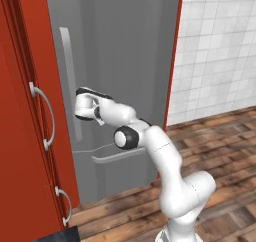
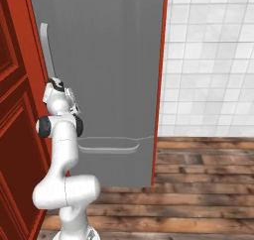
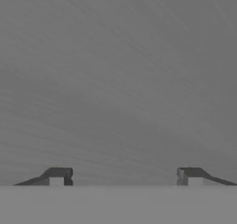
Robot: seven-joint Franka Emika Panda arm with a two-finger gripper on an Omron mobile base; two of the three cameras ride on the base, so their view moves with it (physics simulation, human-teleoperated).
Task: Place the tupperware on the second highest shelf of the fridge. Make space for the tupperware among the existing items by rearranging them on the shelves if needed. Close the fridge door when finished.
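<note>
The fridge door (image 1: 120, 61) is seen shut, flush with the fridge front. The gripper (image 3: 124, 177) is held wide open, empty, right up against the door's grey face near the bar handle (image 1: 71, 81).

Closed grey fridge door (image 2: 109, 60), white arm beside its vertical handle (image 2: 47, 48), red cabinets (image 2: 15, 125) left

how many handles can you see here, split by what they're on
fridge door vertical bar handle: 1
fridge bottom drawer horizontal handle: 1
red cabinet curved handles: 2
total: 4
</note>
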